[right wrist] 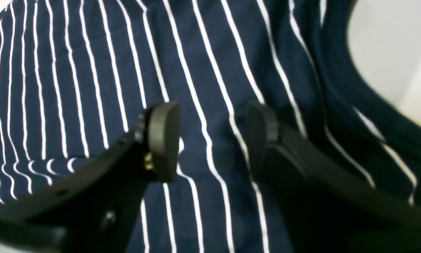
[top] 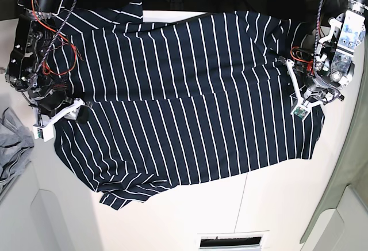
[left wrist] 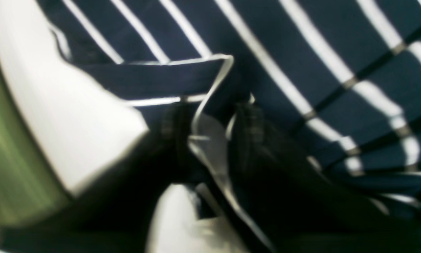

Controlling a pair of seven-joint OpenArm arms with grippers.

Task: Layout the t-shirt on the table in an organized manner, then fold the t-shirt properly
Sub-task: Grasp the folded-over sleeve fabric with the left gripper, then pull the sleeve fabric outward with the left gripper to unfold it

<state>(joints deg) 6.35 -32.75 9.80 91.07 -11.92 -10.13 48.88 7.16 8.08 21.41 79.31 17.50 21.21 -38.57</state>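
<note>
Shirt (top: 184,95): spread on table (top: 190,216), long axis running from one arm to the other. Left tool (left wrist: 210,116): narrow, pinching the shirt's edge fold. Right tool (right wrist: 212,140): wide, empty, over the shirt's opposite end

Grey cloth (top: 12,147) crumpled at left edge.

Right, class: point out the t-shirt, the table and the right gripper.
t-shirt (top: 190,90): base view, striped middle of the body.
table (top: 230,205): base view, bare white top below the shirt.
right gripper (right wrist: 212,140): right wrist view, midway between its fingertips.
</note>
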